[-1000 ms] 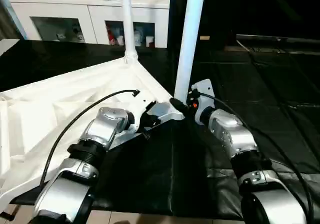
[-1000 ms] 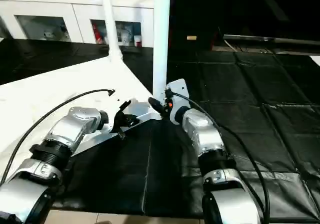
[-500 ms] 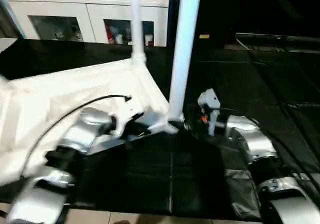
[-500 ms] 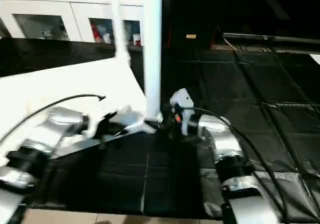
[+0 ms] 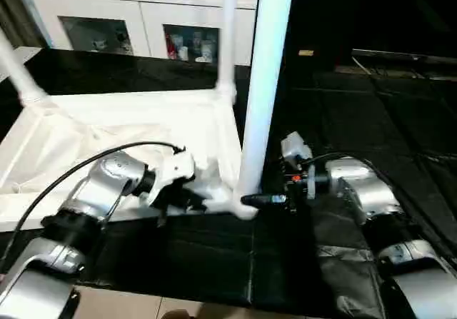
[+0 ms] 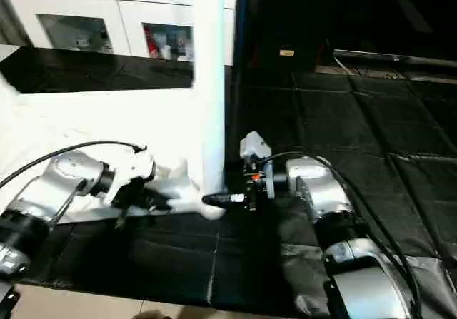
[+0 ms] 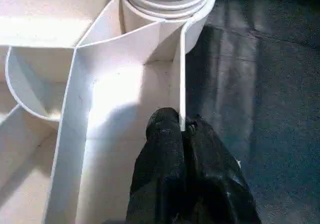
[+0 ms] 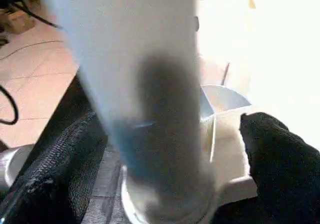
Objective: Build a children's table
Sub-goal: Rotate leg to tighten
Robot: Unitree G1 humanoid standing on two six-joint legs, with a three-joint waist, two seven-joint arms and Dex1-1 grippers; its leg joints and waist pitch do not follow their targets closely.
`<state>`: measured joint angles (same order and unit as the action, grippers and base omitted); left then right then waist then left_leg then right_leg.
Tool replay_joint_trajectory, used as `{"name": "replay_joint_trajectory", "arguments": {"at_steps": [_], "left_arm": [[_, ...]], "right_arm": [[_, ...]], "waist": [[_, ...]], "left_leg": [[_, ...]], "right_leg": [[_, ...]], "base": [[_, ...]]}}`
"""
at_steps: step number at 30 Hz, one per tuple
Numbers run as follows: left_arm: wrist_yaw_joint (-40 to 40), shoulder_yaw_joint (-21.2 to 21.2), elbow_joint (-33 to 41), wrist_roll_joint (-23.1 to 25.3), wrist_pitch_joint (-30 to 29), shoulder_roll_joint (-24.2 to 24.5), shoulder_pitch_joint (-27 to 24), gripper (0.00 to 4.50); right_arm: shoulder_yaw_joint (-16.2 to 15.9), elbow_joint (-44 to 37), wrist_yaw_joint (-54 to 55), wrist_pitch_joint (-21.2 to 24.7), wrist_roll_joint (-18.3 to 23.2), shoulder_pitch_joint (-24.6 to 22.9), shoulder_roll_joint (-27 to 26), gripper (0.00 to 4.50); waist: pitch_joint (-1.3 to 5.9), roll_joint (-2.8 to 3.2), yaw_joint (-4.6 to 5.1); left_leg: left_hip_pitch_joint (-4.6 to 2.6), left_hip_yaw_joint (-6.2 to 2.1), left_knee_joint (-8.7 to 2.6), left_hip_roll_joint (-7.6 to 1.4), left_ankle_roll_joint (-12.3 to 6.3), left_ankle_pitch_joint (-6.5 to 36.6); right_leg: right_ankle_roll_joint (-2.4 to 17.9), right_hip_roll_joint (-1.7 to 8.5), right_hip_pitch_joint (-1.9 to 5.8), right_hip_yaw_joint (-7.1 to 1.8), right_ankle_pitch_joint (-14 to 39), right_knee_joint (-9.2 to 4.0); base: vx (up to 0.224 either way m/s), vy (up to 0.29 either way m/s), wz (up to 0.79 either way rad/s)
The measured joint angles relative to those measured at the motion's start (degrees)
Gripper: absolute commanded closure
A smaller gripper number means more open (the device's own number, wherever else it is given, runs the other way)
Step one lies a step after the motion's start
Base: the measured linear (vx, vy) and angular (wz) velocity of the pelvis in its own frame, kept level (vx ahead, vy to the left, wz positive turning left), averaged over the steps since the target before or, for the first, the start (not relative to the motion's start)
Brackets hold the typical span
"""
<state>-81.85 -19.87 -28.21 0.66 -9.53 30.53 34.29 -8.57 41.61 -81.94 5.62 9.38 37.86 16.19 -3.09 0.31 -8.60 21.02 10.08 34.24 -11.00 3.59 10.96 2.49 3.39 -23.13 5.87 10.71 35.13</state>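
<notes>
The top (image 5: 121,130) lies underside up on the black mat (image 5: 357,119), with the near leg (image 5: 265,83) standing in its corner socket (image 7: 167,6); a second leg (image 5: 228,33) stands in the socket beyond it, and a third (image 5: 16,73) rises tilted from the corner far off to the near leg's left; behind all this is a cabinet (image 5: 143,19).

The left gripper (image 7: 181,126) is pinched shut on the top's thin edge wall (image 7: 181,73) just short of the near socket; the right gripper (image 8: 170,149) has its fingers (image 8: 280,159) spread either side of the near leg's base, around it, though whether they press it I cannot tell.

The step looks to be seating this leg; to do it well the left should hold the wall firm so the top cannot slide on the mat; the right should close low on the leg, keep it plumb over the socket, and turn or press it straight down its own axis; a sideways shove would likely lever the corner up.

The left wrist view shows what the eye views cannot: ridged rings on the leg's end above the socket rim, which suggests it is not fully home, and the ribs (image 7: 75,83) fanning from the socket; the right wrist view shows the gap around the leg; the eye views alone show all three legs and the silver forearms reaching in from either side.
</notes>
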Motion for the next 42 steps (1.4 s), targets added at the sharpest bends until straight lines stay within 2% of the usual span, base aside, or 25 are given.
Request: {"name": "replay_joint_trajectory", "arguments": {"at_steps": [8, 11, 20, 27, 32, 36, 37, 39, 40, 42], "left_arm": [[-0.8, -0.3, 1.0, -0.2, 0.0, 0.6, -0.3, 4.50], [-1.1, -0.3, 1.2, -0.5, 0.0, 0.8, -0.3, 4.50], [-1.1, -0.2, 1.7, -0.5, -0.2, 0.9, -0.4, 4.50], [-0.9, 0.2, 1.9, -1.0, -1.6, 0.7, -0.4, 4.50], [7.5, 2.3, 0.3, -0.4, -6.8, -2.9, -0.2, 4.50], [14.3, 4.0, -2.2, -0.1, -9.6, -6.8, 1.0, 4.50], [19.2, 5.9, -5.2, 0.1, -11.3, -10.0, 2.3, 4.50], [25.8, 7.4, -8.5, 0.6, -13.3, -13.7, 4.7, 4.50], [32.1, 8.6, -10.7, 1.0, -14.6, -16.9, 6.4, 4.50], [35.5, 8.9, -10.9, 1.0, -15.5, -19.2, 6.8, 4.50]], "right_arm": [[-0.9, 1.7, -1.7, 0.5, 0.0, 0.3, -0.3, 1.03], [-1.0, 2.4, -2.9, 0.5, 0.0, 0.7, -0.2, 1.48], [-1.1, 2.5, -4.8, 1.4, 0.3, 1.1, -0.2, 2.22], [-0.9, 1.0, -4.4, 1.5, 0.3, 0.6, 0.0, 2.37], [1.5, 0.4, 7.0, 1.1, -0.9, -1.0, -2.1, 2.42], [4.1, 0.9, 17.7, 1.7, -1.9, -1.1, -3.9, 2.46], [6.3, 1.2, 25.2, 3.1, -2.7, -0.9, -6.0, 2.46], [8.3, 1.7, 36.1, 4.7, -4.3, 0.5, -8.9, 2.46], [9.9, 2.6, 45.9, 6.3, -5.5, 2.3, -11.3, 2.46], [10.5, 2.9, 50.7, 7.0, -5.7, 3.0, -12.1, 2.46]], "waist": [[-0.01, -0.06, 0.08], [0.00, -0.09, 0.12], [0.01, -0.15, 0.12], [0.04, -0.19, 0.09], [0.02, -0.25, 0.70], [0.06, -0.33, 2.15], [0.07, -0.31, 2.30], [0.07, -0.30, 2.60], [0.05, -0.27, 2.96], [0.07, -0.24, 3.17]], "left_leg": [[0.01, 0.00, 0.09, -0.01, 0.08, 0.0], [0.02, 0.00, 0.09, -0.01, 0.07, 0.0], [0.01, 0.00, 0.11, -0.01, 0.05, 0.0], [0.01, 0.00, 0.15, -0.01, 0.05, 0.0], [-0.08, 0.00, 0.23, -0.01, 0.09, 0.0], [-0.17, 0.01, 0.23, 0.00, 0.11, 0.0], [-0.18, 0.01, 0.21, 0.02, 0.12, 0.0], [-0.37, 0.01, 0.21, 0.02, 0.19, -0.1], [-0.37, 0.00, 0.21, 0.03, 0.26, -0.1], [-0.40, 0.01, 0.14, 0.04, 0.25, -0.1]], "right_leg": [[0.0, 0.01, 0.01, 0.00, 0.0, 0.09], [0.0, 0.01, 0.01, 0.00, 0.0, 0.09], [0.0, 0.01, 0.01, 0.00, 0.0, 0.10], [0.0, 0.02, 0.03, 0.00, 0.0, 0.11], [0.0, 0.02, 0.06, -0.03, 0.0, 0.22], [0.0, 0.02, 0.11, -0.06, -0.1, 0.21], [-0.1, 0.01, 0.23, -0.07, -0.1, 0.21], [-0.1, 0.01, 0.21, -0.08, -0.1, 0.20], [-0.1, 0.01, 0.20, -0.09, -0.1, 0.17], [-0.1, 0.01, 0.26, -0.09, -0.1, 0.08]], "base": [[0.000, 0.000, 0.00], [0.000, 0.000, 0.00], [0.000, 0.000, 0.00], [0.000, 0.000, 0.00], [0.000, 0.000, 0.00], [0.000, 0.000, 0.00], [0.000, 0.000, 0.00], [0.000, 0.000, 0.00], [0.000, 0.000, 0.00], [0.000, 0.000, 0.00]]}}
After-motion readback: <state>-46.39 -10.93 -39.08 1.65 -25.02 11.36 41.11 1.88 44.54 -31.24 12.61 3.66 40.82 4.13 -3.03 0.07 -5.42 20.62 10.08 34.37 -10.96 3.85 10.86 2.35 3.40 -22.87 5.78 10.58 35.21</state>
